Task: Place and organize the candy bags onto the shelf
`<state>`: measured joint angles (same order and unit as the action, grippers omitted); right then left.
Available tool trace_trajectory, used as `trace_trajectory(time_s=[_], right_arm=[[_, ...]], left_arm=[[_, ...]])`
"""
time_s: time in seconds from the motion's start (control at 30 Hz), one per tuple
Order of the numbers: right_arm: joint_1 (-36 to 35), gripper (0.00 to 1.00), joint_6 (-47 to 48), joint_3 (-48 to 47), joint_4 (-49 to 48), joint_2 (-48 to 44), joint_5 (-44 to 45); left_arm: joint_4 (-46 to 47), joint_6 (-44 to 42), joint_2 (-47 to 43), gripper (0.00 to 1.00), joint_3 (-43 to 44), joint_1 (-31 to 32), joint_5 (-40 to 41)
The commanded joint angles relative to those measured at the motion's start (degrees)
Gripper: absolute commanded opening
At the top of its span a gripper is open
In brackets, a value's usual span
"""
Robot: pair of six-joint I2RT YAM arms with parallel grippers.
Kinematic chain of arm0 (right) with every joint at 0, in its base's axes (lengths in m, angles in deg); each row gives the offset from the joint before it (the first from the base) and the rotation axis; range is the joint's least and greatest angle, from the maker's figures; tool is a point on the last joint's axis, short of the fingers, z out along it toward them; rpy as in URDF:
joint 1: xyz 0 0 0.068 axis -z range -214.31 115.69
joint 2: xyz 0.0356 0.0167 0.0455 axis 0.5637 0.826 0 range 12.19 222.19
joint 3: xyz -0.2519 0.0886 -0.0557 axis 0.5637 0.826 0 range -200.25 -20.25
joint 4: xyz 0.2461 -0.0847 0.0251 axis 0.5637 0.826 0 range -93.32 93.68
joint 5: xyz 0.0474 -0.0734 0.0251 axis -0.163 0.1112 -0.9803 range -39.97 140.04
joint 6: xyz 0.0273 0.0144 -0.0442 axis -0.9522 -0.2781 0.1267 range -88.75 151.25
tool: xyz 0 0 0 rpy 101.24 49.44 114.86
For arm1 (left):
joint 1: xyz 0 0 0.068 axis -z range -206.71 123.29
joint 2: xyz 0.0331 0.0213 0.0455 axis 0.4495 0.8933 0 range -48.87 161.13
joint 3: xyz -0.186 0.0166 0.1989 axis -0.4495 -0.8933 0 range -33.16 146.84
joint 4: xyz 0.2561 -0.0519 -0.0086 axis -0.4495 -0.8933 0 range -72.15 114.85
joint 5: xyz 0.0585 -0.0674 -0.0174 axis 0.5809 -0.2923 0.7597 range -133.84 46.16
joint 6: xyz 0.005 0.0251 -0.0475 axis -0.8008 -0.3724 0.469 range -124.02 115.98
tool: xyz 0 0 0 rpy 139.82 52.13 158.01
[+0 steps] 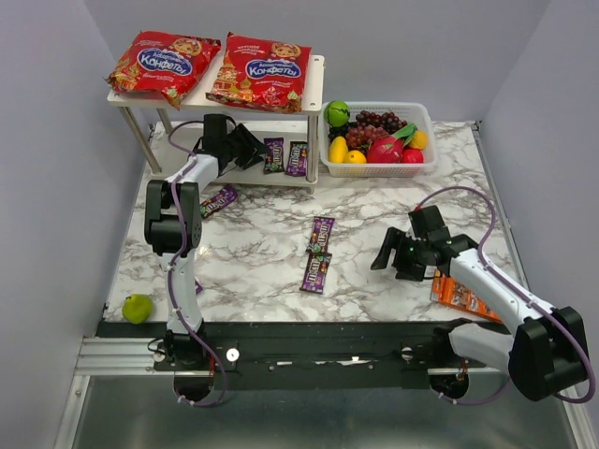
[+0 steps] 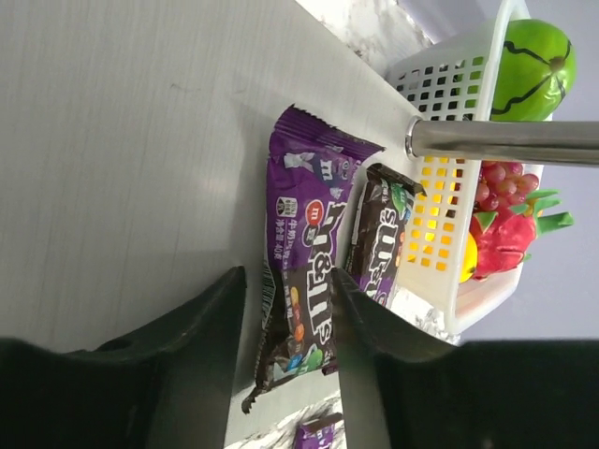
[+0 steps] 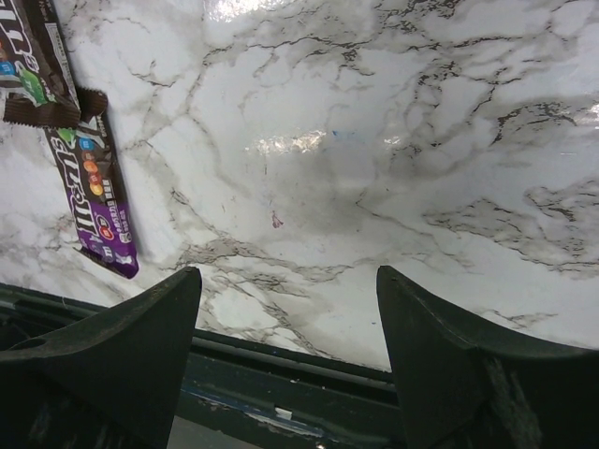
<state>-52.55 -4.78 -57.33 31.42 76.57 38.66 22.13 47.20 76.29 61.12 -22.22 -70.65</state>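
Note:
Two red candy bags [image 1: 164, 62] [image 1: 261, 70] lie on the top board of the white shelf [image 1: 315, 86]. On the lower board [image 2: 112, 140] lie two small purple packets [image 2: 307, 253] [image 2: 378, 241], side by side. My left gripper [image 2: 288, 281] reaches in under the top board [image 1: 253, 148]. Its jaws stand apart around the near end of the left packet, which rests flat on the board. Four more purple packets [image 1: 218, 199] [image 1: 321, 233] [image 1: 315, 271] lie on the marble table. My right gripper [image 1: 384, 257] [image 3: 285, 290] hovers open and empty over the table near its front edge.
A white basket [image 1: 426, 112] of fruit stands right of the shelf, close to the shelf's metal leg [image 2: 505, 140]. An orange packet [image 1: 460, 295] lies under the right arm. A green fruit [image 1: 138, 308] sits at the front left corner.

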Motion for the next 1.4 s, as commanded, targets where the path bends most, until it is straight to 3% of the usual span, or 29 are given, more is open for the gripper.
trace_trajectory(time_s=[0.0, 0.27, 0.53, 0.83, 1.13, 1.37], right_arm=[[0.31, 0.84, -0.71, 1.22, -0.29, -1.54, -0.14], [0.31, 0.84, -1.06, 2.63, -0.38, -3.12, -1.37], [0.31, 0.84, -1.5, 5.44, -1.52, -4.88, -3.56], [0.31, 0.84, -1.06, 7.9, -1.26, -6.63, -4.79], [0.4, 0.84, -0.62, 8.87, -0.55, -7.6, -5.59], [0.31, 0.84, -0.18, 9.57, -0.55, -7.69, -6.29]], left_arm=[[0.43, 0.28, -4.22, 0.62, -3.21, -0.8, 0.27], [6.41, 4.06, -12.12, 0.67, -12.8, -1.33, -1.23], [8.08, 1.43, -24.25, 0.68, -30.45, 1.48, -1.14], [-2.29, -7.63, -34.46, 0.69, -43.82, 17.11, 4.13], [1.49, -3.94, -37.71, 0.7, -55.6, 27.58, 7.11], [5.71, -1.48, -36.05, 0.61, -57.1, 33.38, 7.99]])
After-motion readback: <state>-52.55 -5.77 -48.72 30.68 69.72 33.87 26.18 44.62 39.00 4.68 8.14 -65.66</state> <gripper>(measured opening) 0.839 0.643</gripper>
